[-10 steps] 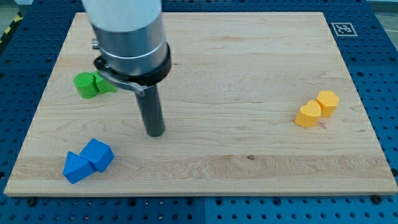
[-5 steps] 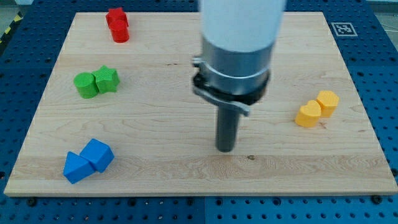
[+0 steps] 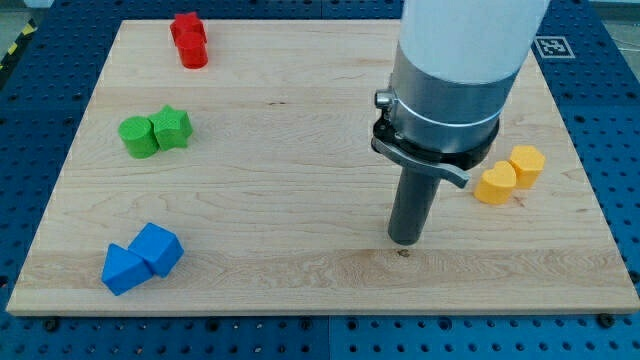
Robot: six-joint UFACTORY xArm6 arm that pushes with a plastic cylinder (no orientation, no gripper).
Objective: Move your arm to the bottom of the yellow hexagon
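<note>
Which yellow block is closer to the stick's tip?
The yellow heart-shaped block is closer to my tip. The yellow hexagon touches it but sits farther toward the view's right and top.

No readable txt, nos. or brand names anywhere in the camera view. Only sign-like mark: a small black-and-white square fiducial tag (image 3: 552, 46), coded pattern w/ no letters, sitting on the blue desk just outside the board's top-right corner, partly beside the arm's pale housing (image 3: 465, 40). Blocks carry no labels. Rod and metal collar show no lettering legible at this res. Blue perforated desk around the board: no markings readable; a yellow-black striped strip (image 3: 18, 45) shows at the desk's top-left corner, no txt on it.
</note>
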